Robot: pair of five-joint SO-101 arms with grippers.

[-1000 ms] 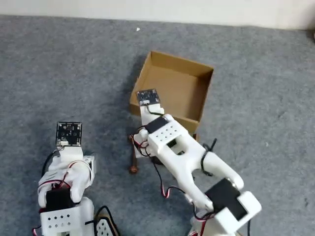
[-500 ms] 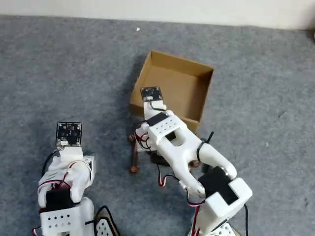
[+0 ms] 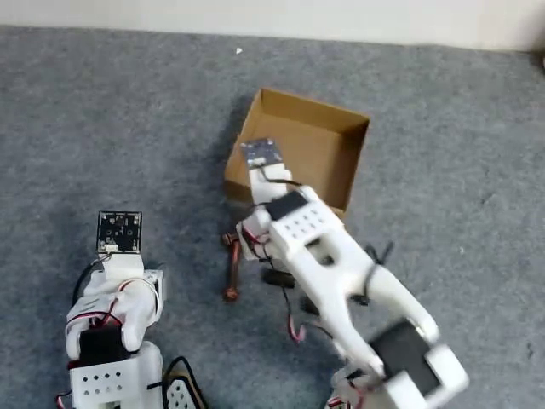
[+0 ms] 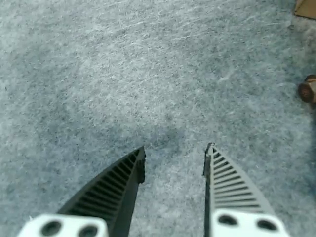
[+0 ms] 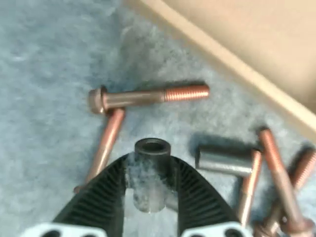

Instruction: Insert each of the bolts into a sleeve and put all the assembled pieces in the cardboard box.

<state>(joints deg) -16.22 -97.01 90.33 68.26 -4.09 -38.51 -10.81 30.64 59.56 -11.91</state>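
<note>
Well off to the left of the cardboard box (image 3: 315, 158), the left gripper (image 4: 175, 148) hangs over bare carpet (image 4: 123, 74), its jaws spread apart with nothing between them. Just in front of the box's near wall lie loose bolts (image 5: 148, 97) and a spare sleeve (image 5: 224, 159). There the right gripper (image 5: 150, 165) pinches a dark sleeve (image 5: 152, 148).
</note>
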